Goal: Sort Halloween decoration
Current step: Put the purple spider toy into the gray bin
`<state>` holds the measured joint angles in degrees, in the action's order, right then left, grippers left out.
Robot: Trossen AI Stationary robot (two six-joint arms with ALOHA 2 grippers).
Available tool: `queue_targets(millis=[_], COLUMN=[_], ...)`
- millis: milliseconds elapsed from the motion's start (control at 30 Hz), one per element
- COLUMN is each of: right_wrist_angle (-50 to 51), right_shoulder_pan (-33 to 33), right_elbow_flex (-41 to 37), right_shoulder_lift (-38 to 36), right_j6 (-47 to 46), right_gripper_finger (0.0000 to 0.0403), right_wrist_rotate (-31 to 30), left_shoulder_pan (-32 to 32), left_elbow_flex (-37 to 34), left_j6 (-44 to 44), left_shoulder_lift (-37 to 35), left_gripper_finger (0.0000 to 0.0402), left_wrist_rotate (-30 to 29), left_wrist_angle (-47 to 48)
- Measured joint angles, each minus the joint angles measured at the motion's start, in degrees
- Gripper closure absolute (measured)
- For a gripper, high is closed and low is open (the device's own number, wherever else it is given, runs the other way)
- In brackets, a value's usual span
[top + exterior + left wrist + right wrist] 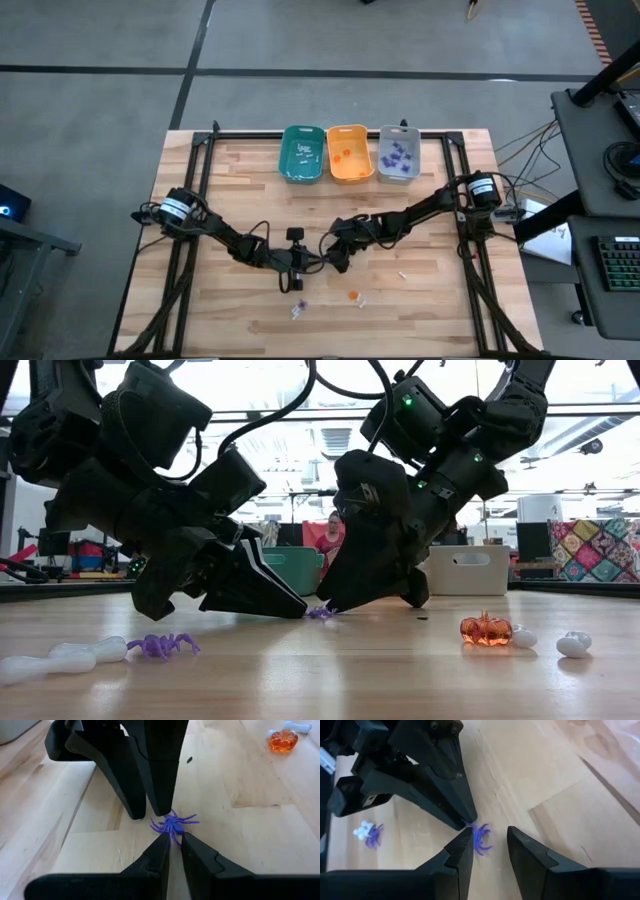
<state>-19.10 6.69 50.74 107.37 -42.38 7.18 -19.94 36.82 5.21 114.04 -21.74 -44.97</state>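
A small purple spider (172,824) lies on the wooden table (230,190), near the middle. My left gripper (174,842) comes from the table's left, its fingertips almost together at the spider's near side. My right gripper (490,840) comes from the right and is open. Its fingers stand on either side of the spider (480,837), and I cannot tell whether they touch it. In the low view both grippers' tips meet at the spider (320,612). From above, the grippers hide it. My left gripper has one of the spider's legs (174,838) in the narrow gap between its two fingertips. The fingers slant down from the table's left. The spider's body lies flat on the wood just beyond the tips.
Teal (302,153), orange (350,152) and grey (398,153) bins stand side by side at the far edge. Nearer the front lie another purple spider (160,645), white bones (60,658), an orange pumpkin (487,630) and small white pieces (573,645).
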Motion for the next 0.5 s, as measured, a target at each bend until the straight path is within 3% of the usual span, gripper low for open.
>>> queue_targets(millis=[100,500], right_wrist_angle=[0.6,1.7], right_shoulder_pan=[-0.2,0.6], right_elbow_flex=[0.0,2.1], right_shoulder_lift=[-0.1,3.3], right_j6=[-0.2,-1.6], right_gripper_finger=[0.0287,0.0289], right_wrist_rotate=[2.8,3.4], left_shoulder_pan=[0.0,0.0], left_elbow_flex=[0.0,0.0], left_j6=[0.0,0.1], left_shoulder_lift=[0.0,0.0], left_gripper_finger=[0.0364,0.0364], left_wrist_rotate=[0.0,0.2], left_wrist_angle=[0.0,0.0])
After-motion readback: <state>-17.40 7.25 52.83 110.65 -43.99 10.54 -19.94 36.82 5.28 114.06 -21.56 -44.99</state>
